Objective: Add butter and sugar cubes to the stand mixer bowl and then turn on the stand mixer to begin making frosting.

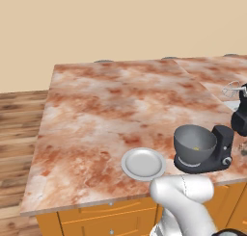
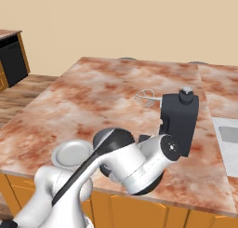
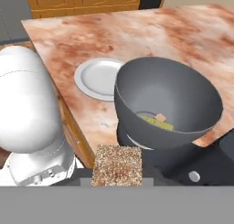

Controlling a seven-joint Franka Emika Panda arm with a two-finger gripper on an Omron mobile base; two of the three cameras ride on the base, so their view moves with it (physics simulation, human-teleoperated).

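Gripper (image 3: 118, 179) beside stand mixer bowl (image 3: 183, 97), butter (image 3: 159, 123) inside; no legible writing.

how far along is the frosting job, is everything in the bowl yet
Partly done. The butter already lies at the bottom of the stand mixer bowl, with a small tan cube on it. A speckled brown sugar cube sits at the bottom of the hand view, apparently between the jaws, so it looks in hand and still has to go in. Turning on the stand mixer is left; its head is tilted back.
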